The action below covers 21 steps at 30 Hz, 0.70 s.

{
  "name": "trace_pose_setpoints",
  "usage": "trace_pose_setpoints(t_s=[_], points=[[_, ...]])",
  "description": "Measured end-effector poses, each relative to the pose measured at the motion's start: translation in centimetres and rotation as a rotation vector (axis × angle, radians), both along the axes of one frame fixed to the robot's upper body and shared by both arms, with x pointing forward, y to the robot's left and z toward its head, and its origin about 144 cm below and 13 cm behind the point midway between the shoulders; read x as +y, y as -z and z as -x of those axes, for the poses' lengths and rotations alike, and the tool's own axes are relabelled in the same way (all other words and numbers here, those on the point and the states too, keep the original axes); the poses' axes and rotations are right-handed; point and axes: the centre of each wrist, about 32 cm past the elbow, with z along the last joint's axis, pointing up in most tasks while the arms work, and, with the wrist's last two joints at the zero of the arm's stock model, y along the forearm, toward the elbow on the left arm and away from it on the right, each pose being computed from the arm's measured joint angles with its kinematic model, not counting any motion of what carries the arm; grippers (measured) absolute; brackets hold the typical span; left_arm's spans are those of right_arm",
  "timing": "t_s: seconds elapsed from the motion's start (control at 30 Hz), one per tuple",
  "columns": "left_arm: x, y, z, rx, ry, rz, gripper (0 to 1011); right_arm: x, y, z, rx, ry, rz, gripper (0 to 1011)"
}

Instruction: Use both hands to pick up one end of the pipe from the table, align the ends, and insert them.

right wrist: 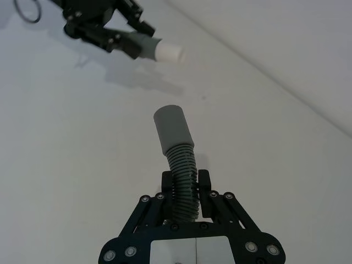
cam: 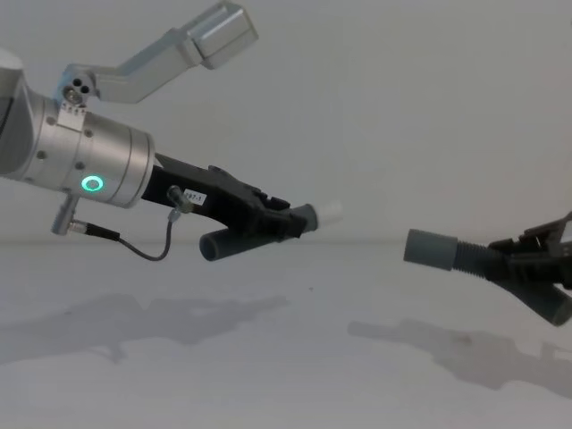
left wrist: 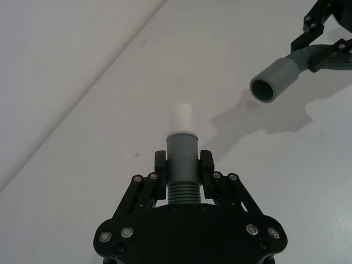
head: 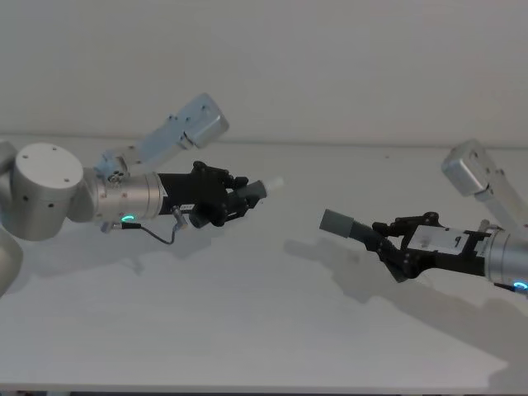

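Note:
Both pipe pieces are held above the table point(head: 247, 322). My left gripper point(head: 244, 196) is shut on one grey ribbed piece point(left wrist: 181, 157), whose narrow white end point(left wrist: 181, 116) points toward the right arm. My right gripper point(head: 381, 239) is shut on the ribbed middle of the other piece point(right wrist: 179, 165). Its wide grey open cuff point(head: 338, 222) points back at the left one. The two ends face each other with a clear gap between them, seen from the side as white tip point(cam: 331, 213) and cuff point(cam: 429, 248). In the left wrist view the cuff's open mouth point(left wrist: 265, 89) is off to one side of the white end's line.
A thin black cable point(head: 161, 235) loops under the left wrist. Shadows of both arms fall on the bare white table below. A pale wall stands behind the table's far edge point(head: 346, 142).

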Motion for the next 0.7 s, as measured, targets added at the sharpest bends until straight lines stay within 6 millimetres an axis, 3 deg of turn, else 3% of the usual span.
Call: trace_pose_setpoints(t_s=[0.7], points=[[1.7,-0.1,-0.6,-0.052,0.164,0.004,346,-1.5,-0.7,-1.2,0.042,-0.114,0.031,268]])
